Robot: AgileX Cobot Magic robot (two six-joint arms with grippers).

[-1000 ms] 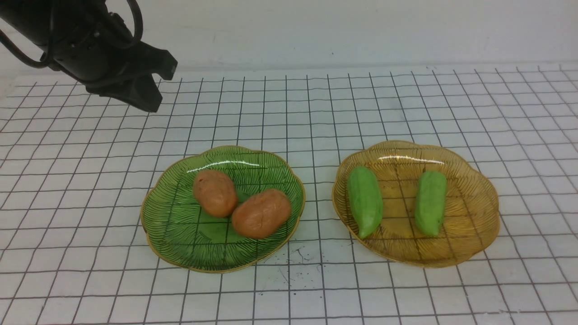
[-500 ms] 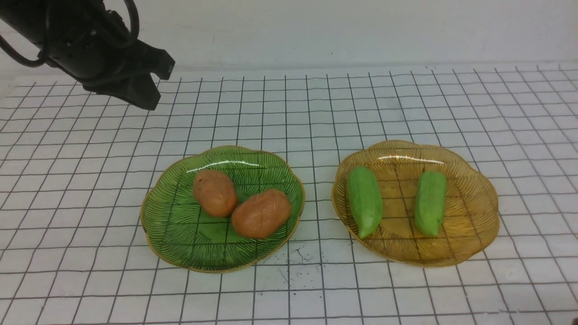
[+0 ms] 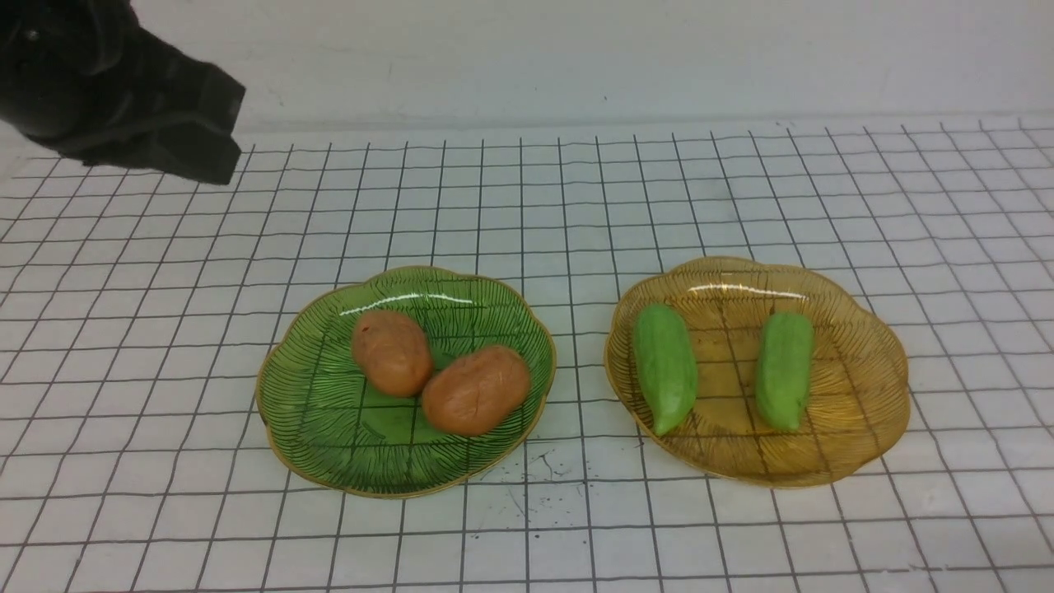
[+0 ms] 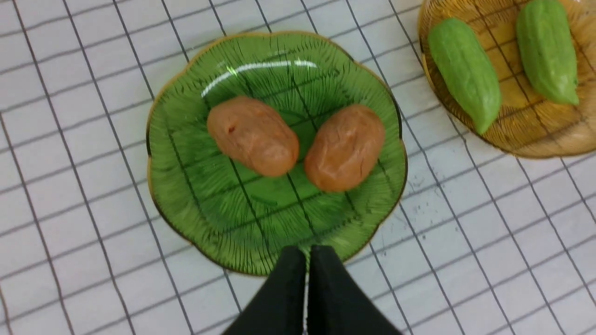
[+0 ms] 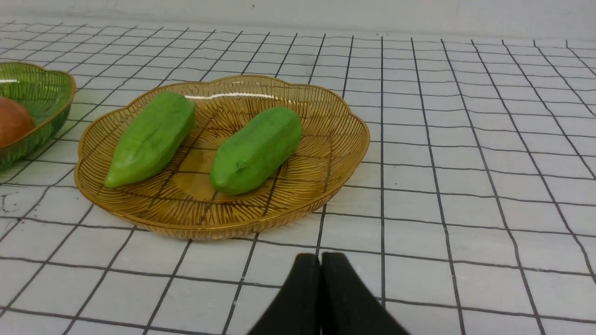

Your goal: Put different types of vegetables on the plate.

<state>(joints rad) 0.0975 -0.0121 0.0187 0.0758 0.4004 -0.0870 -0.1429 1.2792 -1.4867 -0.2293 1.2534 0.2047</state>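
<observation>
The left gripper (image 4: 307,260), clenched and empty, is pulling back toward the far left corner. 2 potatoes (image 3: 394,352) are lying on the green plate (image 3: 329,445), 2 cucumbers (image 3: 665,366) on the amber plate (image 3: 865,428); sorting looks finished. The right gripper (image 5: 320,265) is also clenched, empty.

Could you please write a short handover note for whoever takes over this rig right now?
Left gripper: jaws shut, empty, raised above the near edge of the green ribbed glass plate.
Right gripper: jaws shut, empty, low over the grid-lined table in front of the amber ribbed glass plate.
Both orange-brown potato-like lumps lie on the green plate, touching.
Both light green cucumber-like pieces lie apart on the amber plate.
Done: each type sorted to its plate.
Left: nothing visible.
</observation>
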